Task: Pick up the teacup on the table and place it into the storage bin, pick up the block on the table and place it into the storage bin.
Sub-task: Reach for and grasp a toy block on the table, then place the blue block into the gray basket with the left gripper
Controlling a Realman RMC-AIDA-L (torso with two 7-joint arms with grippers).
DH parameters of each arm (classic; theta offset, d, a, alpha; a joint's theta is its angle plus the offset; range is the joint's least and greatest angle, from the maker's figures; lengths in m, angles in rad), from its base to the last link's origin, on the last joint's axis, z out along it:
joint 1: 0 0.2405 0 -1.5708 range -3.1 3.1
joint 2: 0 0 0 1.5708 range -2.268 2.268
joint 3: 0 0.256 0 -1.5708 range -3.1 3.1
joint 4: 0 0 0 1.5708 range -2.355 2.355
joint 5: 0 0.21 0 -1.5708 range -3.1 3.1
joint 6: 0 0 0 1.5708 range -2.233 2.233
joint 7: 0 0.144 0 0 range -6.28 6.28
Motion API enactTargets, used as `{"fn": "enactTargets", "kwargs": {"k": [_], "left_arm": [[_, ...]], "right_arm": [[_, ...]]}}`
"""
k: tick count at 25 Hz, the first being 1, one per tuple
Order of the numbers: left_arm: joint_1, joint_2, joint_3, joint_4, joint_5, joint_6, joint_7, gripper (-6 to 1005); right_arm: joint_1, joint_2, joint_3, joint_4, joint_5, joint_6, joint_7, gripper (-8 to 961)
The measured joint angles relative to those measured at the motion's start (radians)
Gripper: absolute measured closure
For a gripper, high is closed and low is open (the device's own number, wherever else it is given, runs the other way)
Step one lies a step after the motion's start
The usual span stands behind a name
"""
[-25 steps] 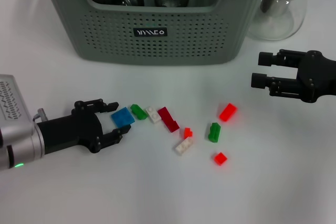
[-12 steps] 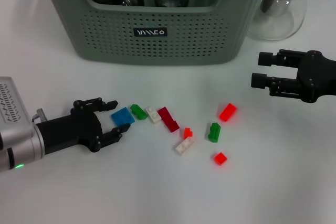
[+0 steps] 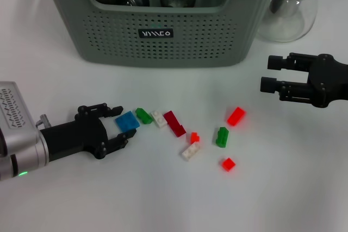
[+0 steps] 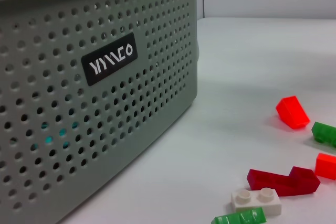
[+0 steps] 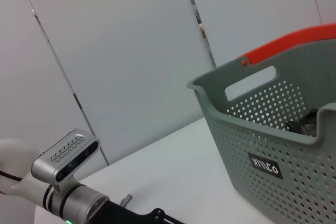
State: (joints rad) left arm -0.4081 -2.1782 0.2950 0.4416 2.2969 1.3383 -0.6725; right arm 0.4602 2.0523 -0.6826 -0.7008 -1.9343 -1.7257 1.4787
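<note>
Left gripper (image 3: 119, 129) low on the surface (image 3: 163, 199), fingers spread wide, blue block (image 3: 126, 120) lying between the tips, not gripped. Right gripper (image 3: 270, 74) hovers off to the right, fingers parted, holding nothing. Storage bin (image 3: 163, 36) sits at the back, well apart from the blue block.

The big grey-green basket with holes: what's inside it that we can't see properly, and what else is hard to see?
- Head view: the grey-green perforated plastic storage bin holds dark and clear glass items, cut off by the picture's top edge and the bin's front wall.
- Head view: the clear glass carafe is partly hidden behind the bin's corner.
- Left wrist view: the left gripper and the blue flat block don't show.
- Right wrist view: the right gripper doesn't show.
</note>
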Motion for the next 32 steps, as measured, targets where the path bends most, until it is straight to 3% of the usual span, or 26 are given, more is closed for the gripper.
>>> {"fn": "enactTargets", "kwargs": {"k": [9,12,14,17,20,25,28,32], "left_arm": [[0.0,0.0,-0.001,0.004,-0.001,-0.008,-0.019,430],[0.001,0.001,-0.002,0.011,0.001,-0.004,-0.024,524],[0.006,0.003,-0.002,0.03,0.001,0.027,-0.05,587],[0.018,0.011,-0.003,0.093,0.0,0.14,-0.138,587],[0.018,0.032,-0.03,0.183,-0.001,0.339,-0.266,588],[-0.052,0.08,-0.137,0.259,-0.062,0.657,-0.483,588],[-0.104,0.094,-0.157,0.306,-0.216,0.697,-0.669,587],[-0.2,0.115,-0.147,0.362,-0.36,0.631,-0.882,587]], "right_arm": [[0.0,0.0,0.0,0.003,0.0,0.0,0.0,226],[0.0,-0.001,0.0,0.003,0.0,0.0,0.0,226],[0.0,-0.001,0.0,0.003,0.0,0.0,0.0,226],[0.0,-0.002,0.002,0.003,0.0,-0.004,0.0,226],[0.0,-0.004,0.003,0.003,0.0,-0.004,0.001,226],[0.004,-0.004,0.0,0.003,0.0,-0.001,0.002,226],[0.008,-0.004,0.0,0.003,0.0,0.0,0.002,226],[0.011,-0.001,0.0,0.003,0.0,-0.001,0.002,226]]}}
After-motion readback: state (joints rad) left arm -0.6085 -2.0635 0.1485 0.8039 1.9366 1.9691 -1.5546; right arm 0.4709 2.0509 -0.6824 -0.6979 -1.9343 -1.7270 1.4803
